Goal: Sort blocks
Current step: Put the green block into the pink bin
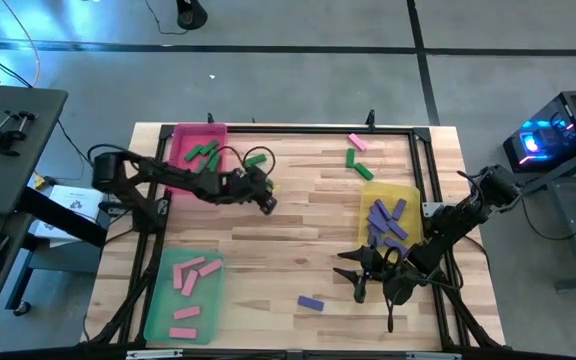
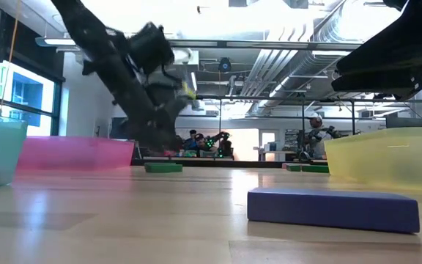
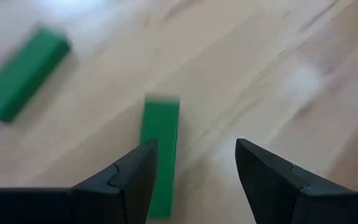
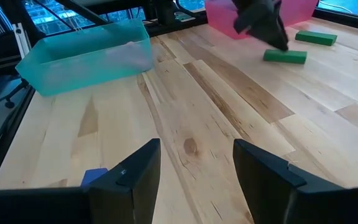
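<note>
The left gripper (image 1: 267, 203) hangs low over the table just beside the pink tray (image 1: 180, 137), its fingers (image 3: 132, 180) spread apart with nothing between them — a green block (image 3: 160, 146) lies on the wood right under one fingertip, and a second green block (image 3: 22, 81) lies a little apart from it. The right gripper (image 1: 360, 287) sits near the front edge beside the yellow tray (image 1: 408, 192), jaws likewise parted and empty.

Around them, the blocks are partly sorted: green ones in the pink tray, pink ones (image 1: 190, 272) in the green tray (image 1: 158, 318), purple ones (image 1: 386, 218) in the yellow tray. Loose pieces remain on the table — a purple block (image 1: 311, 303) near the front, two green blocks (image 1: 358, 165) and a pink block (image 1: 358, 142) toward the back right. A cable (image 1: 230, 153) loops across the boards by the pink tray.

The table (image 1: 298, 215) is pale planked wood with a dark frame. Beyond it, the low view shows an open room with exposed ceiling ducts (image 2: 269, 66), windows and a person (image 2: 315, 132) far back.
</note>
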`<control>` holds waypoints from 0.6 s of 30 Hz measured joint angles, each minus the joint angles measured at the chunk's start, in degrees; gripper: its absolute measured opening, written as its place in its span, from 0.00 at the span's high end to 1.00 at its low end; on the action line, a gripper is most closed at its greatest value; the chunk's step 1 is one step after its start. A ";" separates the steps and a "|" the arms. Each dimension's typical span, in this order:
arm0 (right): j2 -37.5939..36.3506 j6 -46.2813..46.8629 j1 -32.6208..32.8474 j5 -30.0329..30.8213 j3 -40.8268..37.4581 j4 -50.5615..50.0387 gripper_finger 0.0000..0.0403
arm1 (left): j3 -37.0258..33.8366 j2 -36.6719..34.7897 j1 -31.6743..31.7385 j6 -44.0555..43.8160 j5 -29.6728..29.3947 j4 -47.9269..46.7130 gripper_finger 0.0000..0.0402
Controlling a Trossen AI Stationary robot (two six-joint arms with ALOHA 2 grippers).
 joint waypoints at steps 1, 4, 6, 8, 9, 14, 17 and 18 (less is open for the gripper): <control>0.00 0.00 0.00 0.00 0.00 0.00 0.53 | 0.04 -0.91 -0.96 0.57 -1.60 0.38 0.49; 0.00 0.00 0.00 -0.02 0.02 -0.02 0.53 | 0.14 -1.68 -2.85 1.12 -5.51 0.56 0.49; 0.00 0.00 0.00 -0.02 0.02 -0.01 0.53 | 0.10 -1.28 -3.16 1.08 -6.51 0.18 0.49; 0.00 0.00 0.00 -0.02 0.02 -0.02 0.53 | 0.12 -0.33 -2.66 1.08 -6.86 0.24 0.49; 0.00 -0.02 0.00 -0.02 0.00 -0.02 0.53 | 0.12 0.55 -2.27 1.02 -6.89 -0.20 0.49; 0.00 -0.04 0.00 -0.02 0.02 -0.04 0.53 | 0.12 6.03 -0.17 0.94 -3.13 0.54 0.49; 0.00 -0.05 0.00 -0.02 0.02 -0.06 0.53 | 0.27 8.10 0.34 0.92 -2.64 2.09 0.52; 0.00 -0.04 0.00 -0.03 0.02 -0.08 0.53 | 0.28 8.52 0.34 0.95 -2.44 2.24 0.54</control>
